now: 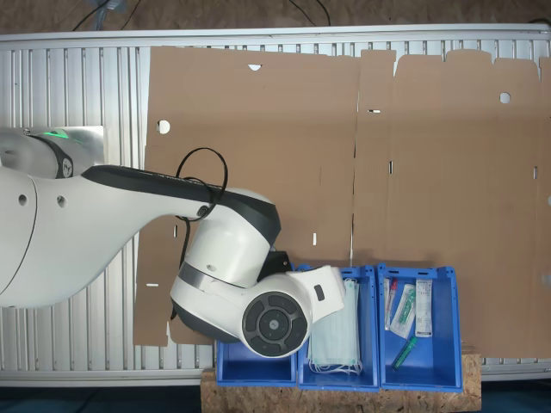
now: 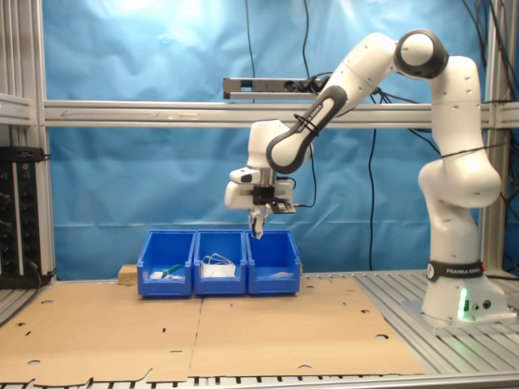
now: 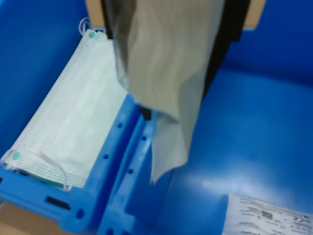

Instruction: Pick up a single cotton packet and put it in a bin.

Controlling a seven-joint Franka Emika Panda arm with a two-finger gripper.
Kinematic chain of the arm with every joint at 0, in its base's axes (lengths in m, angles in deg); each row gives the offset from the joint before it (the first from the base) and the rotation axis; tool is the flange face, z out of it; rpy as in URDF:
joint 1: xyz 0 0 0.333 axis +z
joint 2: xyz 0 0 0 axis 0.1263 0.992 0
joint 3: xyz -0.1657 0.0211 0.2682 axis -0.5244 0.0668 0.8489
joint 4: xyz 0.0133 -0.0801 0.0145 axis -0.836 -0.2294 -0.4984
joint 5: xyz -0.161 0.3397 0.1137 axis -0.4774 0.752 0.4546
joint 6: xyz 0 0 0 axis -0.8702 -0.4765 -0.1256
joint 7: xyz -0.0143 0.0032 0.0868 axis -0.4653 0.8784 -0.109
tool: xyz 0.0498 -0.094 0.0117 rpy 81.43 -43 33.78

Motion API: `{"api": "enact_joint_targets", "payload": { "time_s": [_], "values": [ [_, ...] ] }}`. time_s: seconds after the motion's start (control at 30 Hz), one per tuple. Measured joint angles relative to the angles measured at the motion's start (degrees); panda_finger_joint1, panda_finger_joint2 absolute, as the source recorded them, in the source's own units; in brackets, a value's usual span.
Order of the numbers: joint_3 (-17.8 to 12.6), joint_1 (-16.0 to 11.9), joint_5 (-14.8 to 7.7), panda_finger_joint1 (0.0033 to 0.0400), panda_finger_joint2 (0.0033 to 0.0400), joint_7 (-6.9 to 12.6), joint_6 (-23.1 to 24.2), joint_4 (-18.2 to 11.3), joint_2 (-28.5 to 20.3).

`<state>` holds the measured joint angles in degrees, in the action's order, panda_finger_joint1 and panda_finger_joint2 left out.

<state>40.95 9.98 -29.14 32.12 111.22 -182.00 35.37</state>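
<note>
Hovering above the row of blue bins (image 2: 219,261), the gripper (image 2: 258,217) has its jaws pinching a hanging cotton packet (image 3: 166,83). It dangles near the divider; best to centre over the end bin (image 3: 254,147) before releasing.

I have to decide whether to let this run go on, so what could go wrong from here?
1. The packet hangs limp from the gripper right above the wall between the mask bin and the next bin. Released here, it might catch on that wall or slide in with the masks.
2. It looks pinched only by its top edge, so it may slip out early.
</note>
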Motion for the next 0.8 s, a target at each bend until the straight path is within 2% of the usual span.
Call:
{"api": "enact_joint_targets", "payload": {
  "time_s": [0.43, 0.8],
  "values": [
    [-3.01, -0.08, 0.0, 0.0056, 0.0056, 1.03, -1.98, 0.0, -0.2],
    [-4.33, -0.24, 0.0, 0.0056, 0.0056, 5.41, -2.62, 0.0, -0.2]
  ]
}}
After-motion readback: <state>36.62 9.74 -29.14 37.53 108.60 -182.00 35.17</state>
